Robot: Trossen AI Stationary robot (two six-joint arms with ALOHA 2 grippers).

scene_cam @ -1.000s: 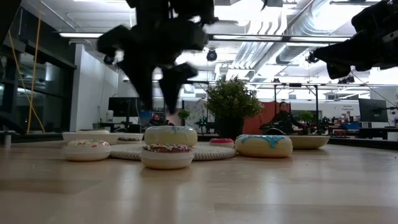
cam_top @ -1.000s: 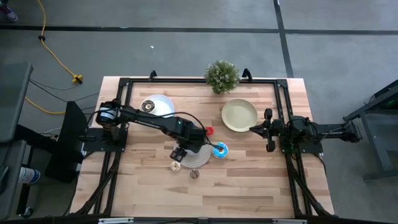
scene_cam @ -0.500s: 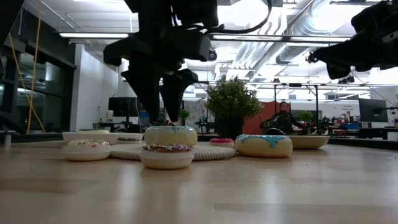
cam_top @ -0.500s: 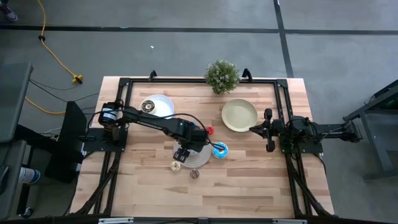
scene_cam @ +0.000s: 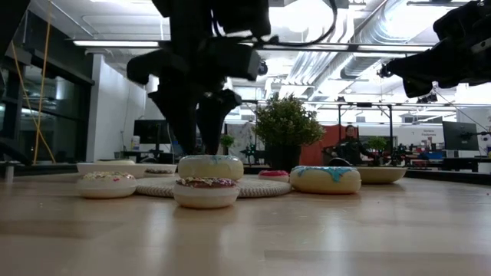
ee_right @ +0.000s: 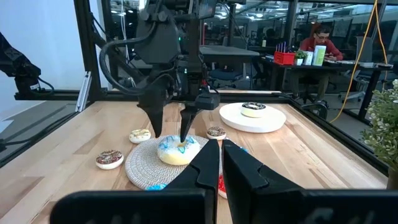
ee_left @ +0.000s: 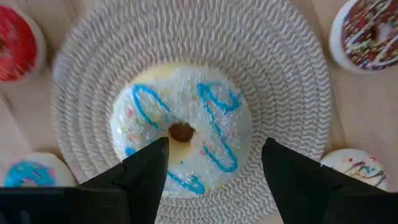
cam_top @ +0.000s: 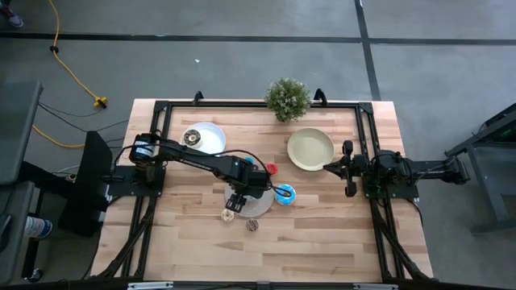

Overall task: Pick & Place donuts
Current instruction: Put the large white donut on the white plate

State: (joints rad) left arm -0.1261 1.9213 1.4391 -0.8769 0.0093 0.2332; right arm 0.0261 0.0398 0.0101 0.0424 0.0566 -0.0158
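A white donut with blue squiggles lies flat on the round woven mat, and also shows in the low view. My left gripper is open right above it, pointing down, with one finger on either side of the donut's middle; in the high view my left gripper hides the donut. On the table around the mat lie a red donut, a blue one, a white sprinkled one and a brown one. My right gripper is shut and waits at the right.
A white plate with a brown donut stands at the far left. A cream-yellow plate stands at the far right, next to my right gripper. A potted plant stands at the far edge. The near quarter of the table is bare wood.
My left gripper has come down over the mat toward the white-blue donut, and a little toward the table's right edge. Its fingertips now stand just above the donut's top. The donut has not moved.
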